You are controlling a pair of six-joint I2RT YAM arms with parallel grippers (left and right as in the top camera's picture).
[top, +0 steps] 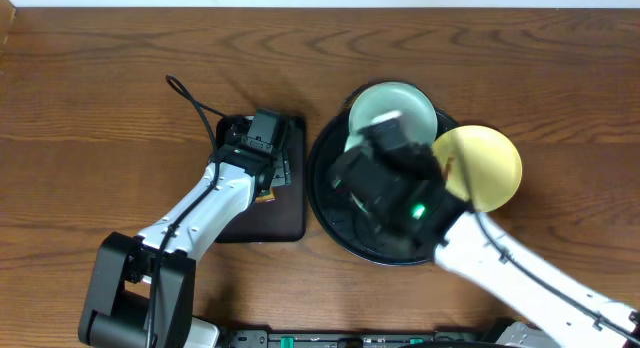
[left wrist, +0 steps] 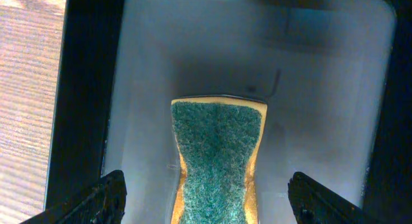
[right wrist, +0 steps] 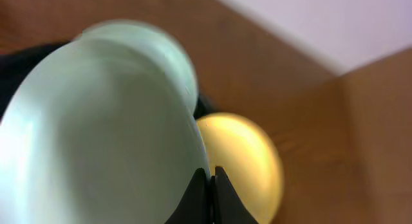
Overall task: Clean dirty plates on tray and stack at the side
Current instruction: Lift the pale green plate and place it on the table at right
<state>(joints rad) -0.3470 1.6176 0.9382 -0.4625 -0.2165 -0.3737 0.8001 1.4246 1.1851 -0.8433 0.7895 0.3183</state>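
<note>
My right gripper point(right wrist: 210, 176) is shut on the rim of a pale mint-blue plate point(right wrist: 96, 134) and holds it tilted over the round black tray point(top: 322, 203). A second mint-blue plate point(top: 392, 110) lies at the tray's far side and shows behind the held one in the right wrist view point(right wrist: 170, 56). The pale yellow plate point(top: 480, 166) rests on the tray's right rim and also shows in the right wrist view point(right wrist: 244, 159). In the overhead view the right gripper point(top: 375, 153) hides most of the held plate. My left gripper point(left wrist: 206, 185) is open, its fingers on either side of a green-and-yellow sponge point(left wrist: 217, 153).
The sponge lies in a small rectangular black tray point(top: 270, 223) just left of the round tray. My left gripper point(top: 262, 138) hovers over its far end. My left arm's black cable point(top: 190, 98) loops above the wooden table.
</note>
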